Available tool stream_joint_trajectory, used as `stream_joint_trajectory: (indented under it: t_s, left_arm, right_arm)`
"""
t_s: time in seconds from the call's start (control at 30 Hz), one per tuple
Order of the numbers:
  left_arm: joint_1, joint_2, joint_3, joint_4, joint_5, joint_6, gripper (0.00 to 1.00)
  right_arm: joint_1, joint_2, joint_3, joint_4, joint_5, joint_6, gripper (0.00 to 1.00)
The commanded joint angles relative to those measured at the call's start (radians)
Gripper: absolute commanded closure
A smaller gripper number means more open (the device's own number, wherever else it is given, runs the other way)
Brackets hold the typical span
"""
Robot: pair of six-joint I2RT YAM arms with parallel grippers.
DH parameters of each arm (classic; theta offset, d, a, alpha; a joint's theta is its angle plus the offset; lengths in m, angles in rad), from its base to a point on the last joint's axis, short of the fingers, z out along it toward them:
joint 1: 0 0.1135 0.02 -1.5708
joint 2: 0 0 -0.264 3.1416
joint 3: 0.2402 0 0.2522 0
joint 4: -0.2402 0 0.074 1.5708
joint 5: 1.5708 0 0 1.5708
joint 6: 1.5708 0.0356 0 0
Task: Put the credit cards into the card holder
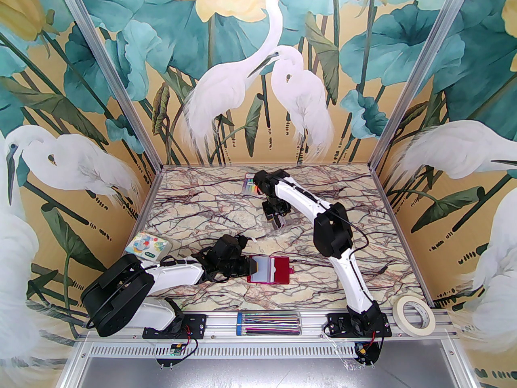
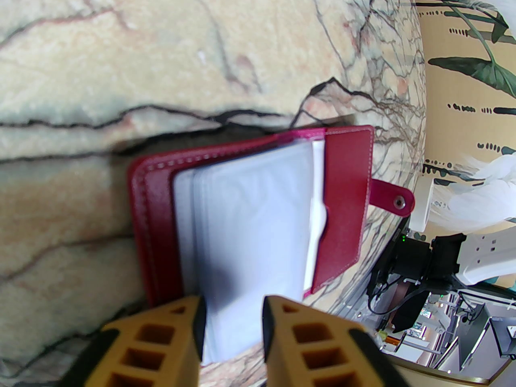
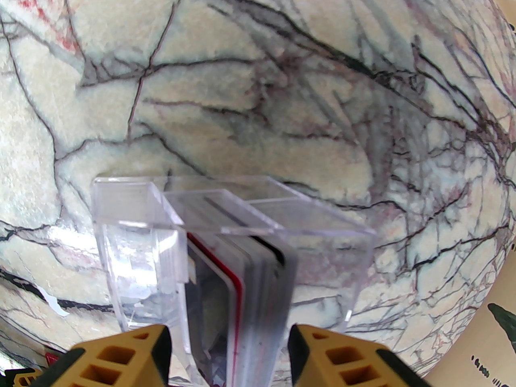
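Observation:
The dark red card holder (image 1: 280,272) lies open on the marble table in front of my left arm, snap tab to the right. My left gripper (image 1: 249,268) reaches in from the left. In the left wrist view the left gripper (image 2: 233,300) is partly open at the near end of the card holder's (image 2: 346,184) clear sleeves (image 2: 250,216). Farther back, my right gripper (image 1: 274,216) points down over a small clear plastic box (image 1: 280,222). In the right wrist view the credit cards (image 3: 258,280) stand on edge inside the box (image 3: 133,232). The right gripper (image 3: 229,329) is open, a finger on each side of the stack.
A rainbow-striped pack (image 1: 250,184) lies at the back behind the right gripper. A patterned white square (image 1: 146,247) sits at the left edge. A roll of masking tape (image 1: 414,315) rests at the front right. A clear tube of coloured sticks (image 1: 268,323) lies on the front rail.

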Motion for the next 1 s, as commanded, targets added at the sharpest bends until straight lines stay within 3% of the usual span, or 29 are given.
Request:
stream_joint_trajectory:
  t_s: [0.0, 0.97]
  left_arm:
    - [-0.007, 0.0, -0.025, -0.053, -0.021, 0.015, 0.7]
    - [-0.007, 0.006, -0.019, -0.051, -0.018, 0.016, 0.7]
  right_arm:
    - [-0.008, 0.008, -0.012, 0.017, -0.015, -0.012, 0.49]
    - [-0.014, 0.009, -0.017, -0.021, 0.111, -0.01, 0.58]
